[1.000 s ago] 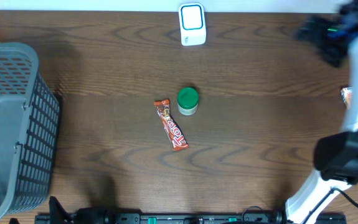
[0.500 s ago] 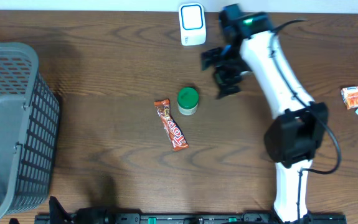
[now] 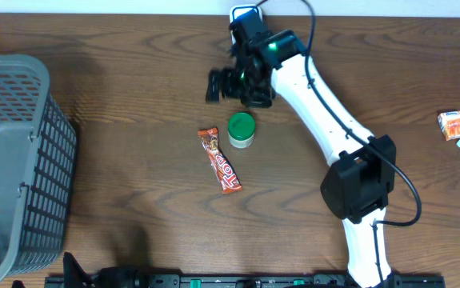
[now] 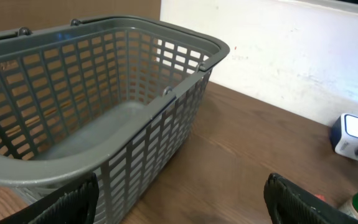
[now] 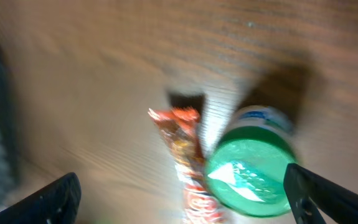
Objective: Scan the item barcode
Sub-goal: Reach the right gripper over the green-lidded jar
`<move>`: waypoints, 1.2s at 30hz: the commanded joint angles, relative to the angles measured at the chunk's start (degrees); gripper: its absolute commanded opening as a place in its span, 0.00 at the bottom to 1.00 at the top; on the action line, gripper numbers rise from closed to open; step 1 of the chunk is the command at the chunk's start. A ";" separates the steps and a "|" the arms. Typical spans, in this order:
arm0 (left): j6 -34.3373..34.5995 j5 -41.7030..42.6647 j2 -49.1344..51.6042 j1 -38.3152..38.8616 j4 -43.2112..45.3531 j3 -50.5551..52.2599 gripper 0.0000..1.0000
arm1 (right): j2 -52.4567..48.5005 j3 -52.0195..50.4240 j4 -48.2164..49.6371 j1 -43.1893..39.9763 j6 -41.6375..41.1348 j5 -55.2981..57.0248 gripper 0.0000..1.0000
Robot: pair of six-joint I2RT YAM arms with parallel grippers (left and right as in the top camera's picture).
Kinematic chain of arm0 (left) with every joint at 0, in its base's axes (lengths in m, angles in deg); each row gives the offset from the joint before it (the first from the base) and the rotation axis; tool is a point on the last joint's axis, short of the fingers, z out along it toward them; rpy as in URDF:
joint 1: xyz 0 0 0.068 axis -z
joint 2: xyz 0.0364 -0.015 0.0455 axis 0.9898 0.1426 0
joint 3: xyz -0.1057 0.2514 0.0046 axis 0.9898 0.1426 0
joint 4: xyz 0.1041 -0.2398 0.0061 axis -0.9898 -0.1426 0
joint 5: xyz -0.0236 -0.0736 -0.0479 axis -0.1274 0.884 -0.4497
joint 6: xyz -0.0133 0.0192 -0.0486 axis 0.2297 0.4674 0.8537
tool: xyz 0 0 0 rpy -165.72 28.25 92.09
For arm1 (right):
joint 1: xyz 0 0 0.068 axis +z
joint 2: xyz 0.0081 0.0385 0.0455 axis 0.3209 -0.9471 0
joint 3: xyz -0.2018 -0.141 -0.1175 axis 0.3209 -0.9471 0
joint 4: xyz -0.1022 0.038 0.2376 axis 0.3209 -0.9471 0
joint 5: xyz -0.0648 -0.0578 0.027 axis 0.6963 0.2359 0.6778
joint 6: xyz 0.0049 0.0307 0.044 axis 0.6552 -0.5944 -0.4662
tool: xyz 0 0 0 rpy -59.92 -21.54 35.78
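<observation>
Right pincer (image 3: 231,85) stands wide with nothing between its fingers, hovering over the counter (image 3: 134,96) just behind the green-lidded jar (image 3: 241,129). A second ago the right arm was blurred at the far right edge. Half a second ago it had swung in to the right of the jar, and now it reaches further left, its wrist covering most of the white scanner (image 3: 246,14) at the back edge. The jar and the red candy bar (image 3: 219,160) just left of it lie mid-counter exactly as before, untouched. The right wrist view is blurred but shows both below the spread fingers. The left pincer (image 4: 182,208) is also wide and empty, facing the grey basket (image 3: 14,160) at the left. A small carton (image 3: 453,125) rests at the right edge.
</observation>
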 commanded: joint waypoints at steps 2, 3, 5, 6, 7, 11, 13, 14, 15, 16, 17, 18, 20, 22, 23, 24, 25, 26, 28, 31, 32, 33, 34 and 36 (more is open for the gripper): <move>0.09 0.76 -0.07 0.24 0.24 0.07 0.85 | -0.50 0.07 -4.20 1.36 37.90 9.73 0.99; 0.07 0.76 -0.07 0.24 0.22 0.07 0.85 | -0.57 0.07 -4.50 1.36 38.27 11.41 0.99; 0.07 0.76 -0.07 0.24 0.24 0.07 0.85 | -0.68 0.07 -5.22 1.36 40.19 12.50 0.99; 0.07 0.76 -0.07 0.24 0.22 0.07 0.85 | -0.72 0.04 -5.79 1.36 42.25 11.34 0.99; 0.07 0.76 -0.07 0.24 0.22 0.07 0.85 | -0.81 0.04 -6.25 1.36 44.17 10.12 0.99; 0.07 0.76 -0.07 0.24 0.22 0.07 0.85 | -2.01 0.04 -6.82 1.55 49.66 8.87 0.99; 0.07 0.76 -0.07 0.24 0.22 0.07 0.85 | -3.19 0.04 -7.19 1.86 50.47 8.90 0.99; 0.07 0.76 -0.07 0.24 0.22 0.07 0.85 | -4.11 0.04 -7.65 2.12 51.12 8.94 0.99; 0.07 0.76 -0.07 0.24 0.22 0.07 0.85 | -5.01 0.04 -8.11 2.29 51.30 9.07 0.99; 0.07 0.76 -0.07 0.24 0.22 0.07 0.85 | -5.84 0.04 -8.37 2.43 51.54 9.51 0.99; 0.07 0.76 -0.07 0.24 0.22 0.07 0.85 | -7.67 0.04 -8.52 2.51 51.65 11.02 0.99; 0.07 0.76 -0.07 0.24 0.22 0.07 0.85 | -8.74 0.04 -8.50 2.51 51.65 12.17 0.99; 0.07 0.76 -0.07 0.24 0.22 0.07 0.85 | -10.32 0.04 -8.63 2.51 51.63 13.07 0.99; 0.07 0.76 -0.07 0.24 0.22 0.07 0.85 | -11.91 0.07 -8.90 2.54 51.63 13.05 0.99; 0.07 0.76 -0.07 0.24 0.22 0.07 0.85 | -12.35 0.04 -8.87 2.51 51.52 13.03 0.99; 0.07 0.76 -0.07 0.24 0.22 0.07 0.85 | -12.96 0.04 -8.70 2.51 50.90 13.05 0.98; 0.07 0.76 -0.07 0.24 0.22 0.07 0.85 | -13.29 0.04 -8.52 2.51 50.49 13.22 0.90; 0.07 0.76 -0.07 0.24 0.22 0.07 0.85 | -13.64 0.04 -8.24 2.51 50.12 13.46 0.79; 0.07 0.76 -0.07 0.24 0.22 0.07 0.85 | -13.66 0.04 -7.61 2.47 48.28 14.80 0.66; 0.07 0.76 -0.07 0.24 0.22 0.07 0.85 | -13.42 0.09 -6.01 2.47 43.21 18.21 0.61; 0.07 0.76 -0.07 0.24 0.22 0.07 0.85 | -13.40 0.15 -5.66 2.47 40.87 19.58 0.55; 0.07 0.76 -0.07 0.24 0.22 0.07 0.85 | -13.40 0.24 -5.66 2.47 38.82 20.65 0.52; 0.07 0.76 -0.07 0.24 0.22 0.07 0.85 | -13.40 0.24 -5.73 2.47 36.48 21.64 0.52; 0.07 0.74 -0.07 0.24 0.22 0.07 0.85 | -13.40 0.24 -6.16 2.34 32.13 22.71 0.52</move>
